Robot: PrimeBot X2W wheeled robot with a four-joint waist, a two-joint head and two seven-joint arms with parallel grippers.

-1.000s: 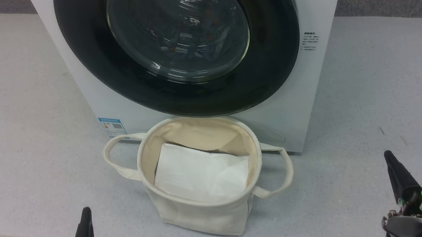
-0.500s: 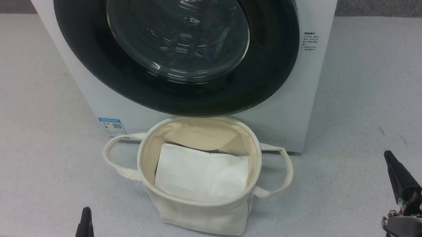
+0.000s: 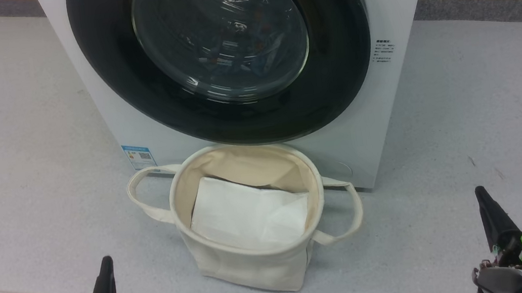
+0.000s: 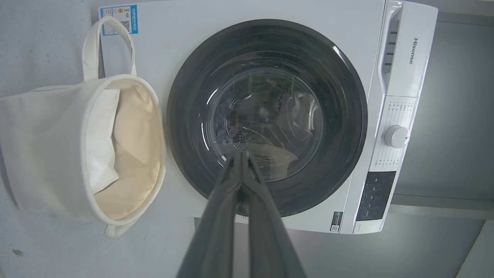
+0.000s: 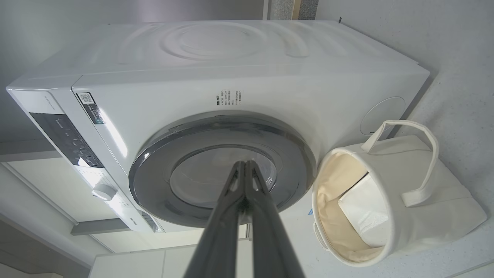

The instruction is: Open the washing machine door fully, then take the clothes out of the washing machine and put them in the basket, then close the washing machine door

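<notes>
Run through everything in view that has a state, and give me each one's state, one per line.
washing machine door: shut.
basket: upright, open top, holding a folded white sheet.
left gripper: shut, empty.
right gripper: shut, empty.

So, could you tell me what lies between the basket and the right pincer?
Only bare grey floor lies between the basket and right pincer, in the head view.
</notes>
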